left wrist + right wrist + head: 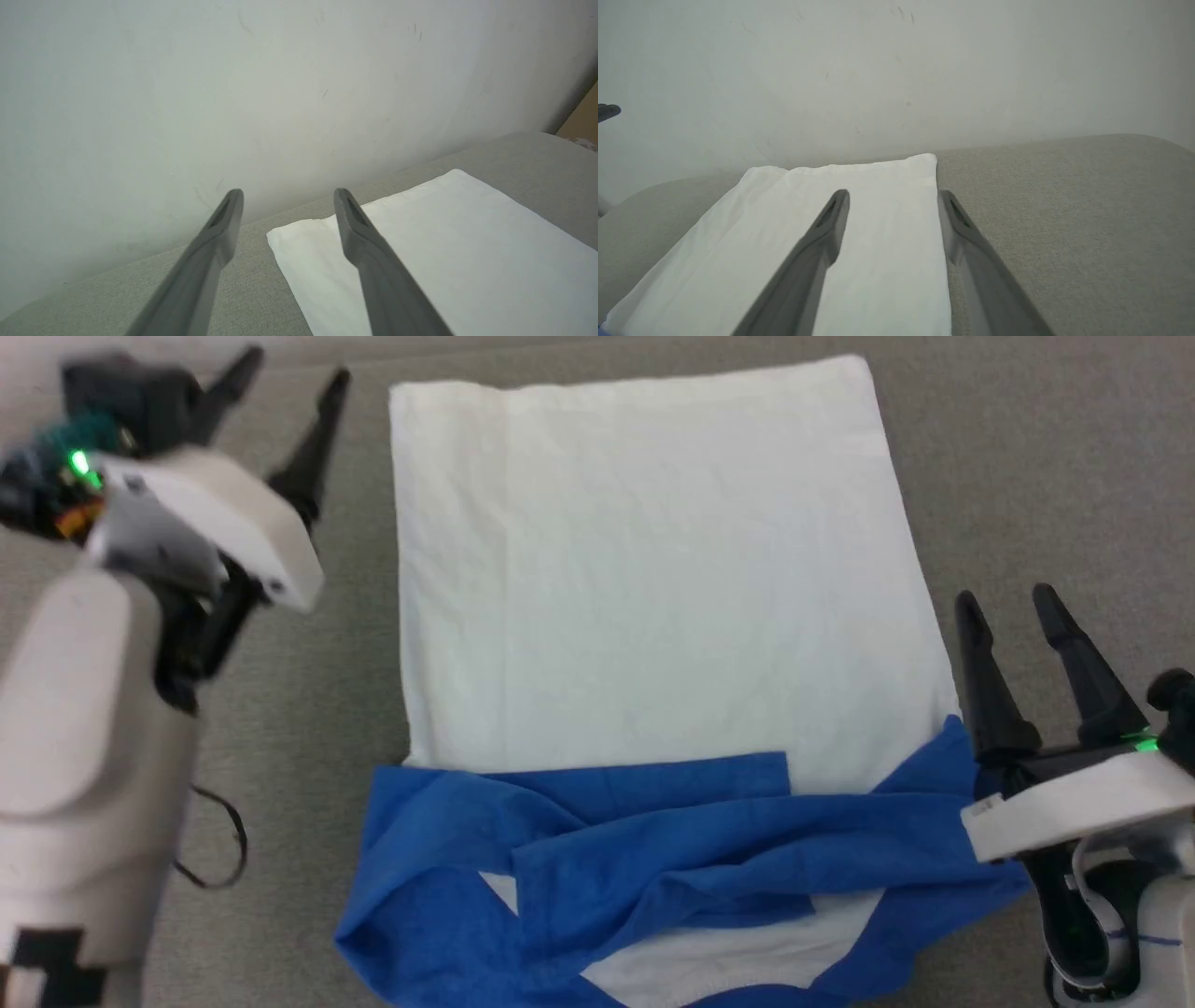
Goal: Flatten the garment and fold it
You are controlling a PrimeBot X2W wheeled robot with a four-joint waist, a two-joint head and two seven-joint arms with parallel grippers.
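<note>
The garment lies on the grey surface, its white body spread flat toward the far edge. Its blue sleeves are folded in and rumpled across the near end. My left gripper hovers open off the far left corner of the white body, fingers apart and holding nothing. My right gripper stands open at the garment's right edge, beside the blue shoulder, empty. In the right wrist view my right gripper straddles the right edge of the white cloth.
The grey fabric surface runs around the garment on all sides. A pale wall rises just behind the far edge. A thin dark cable loops beside my left forearm.
</note>
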